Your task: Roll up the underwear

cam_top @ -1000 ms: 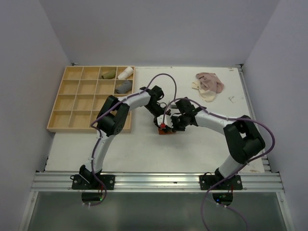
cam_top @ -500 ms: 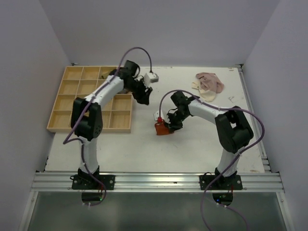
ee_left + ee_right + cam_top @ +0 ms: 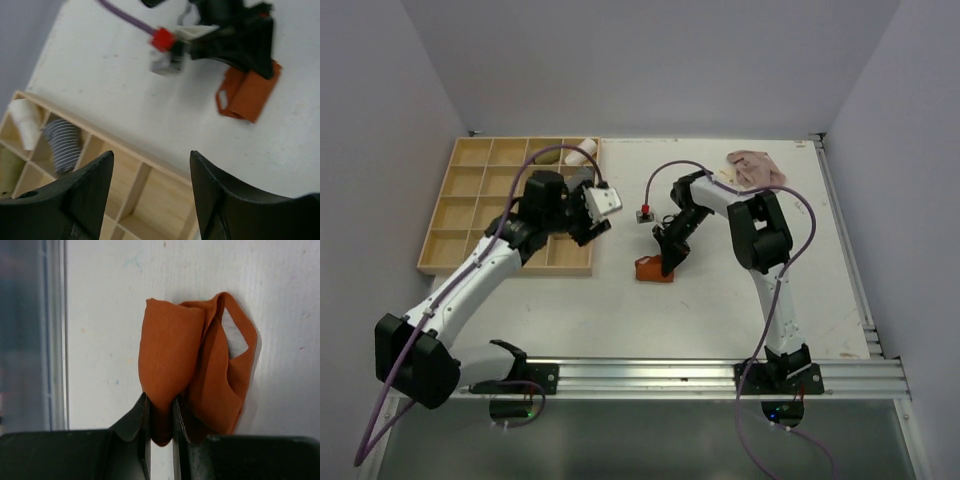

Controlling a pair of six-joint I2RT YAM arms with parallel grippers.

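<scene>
The rust-orange cloth underwear lies mid-worktop as a loose roll, one end pinched tight between my right fingers. From above, my wrist hides that pinch. The pale beige-pink cloth underwear, far right, is partly covered by my right arm. My left fingers stand wide apart and empty over the wooden compartment tray's right edge, having risen away from mid-worktop and widened.

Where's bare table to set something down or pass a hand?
Free: the near strip of table between the orange underwear and the front rail; the right side below the beige underwear. Crowded: the centre, where the right hand pinches it and the left hand hovers by the tray.
</scene>
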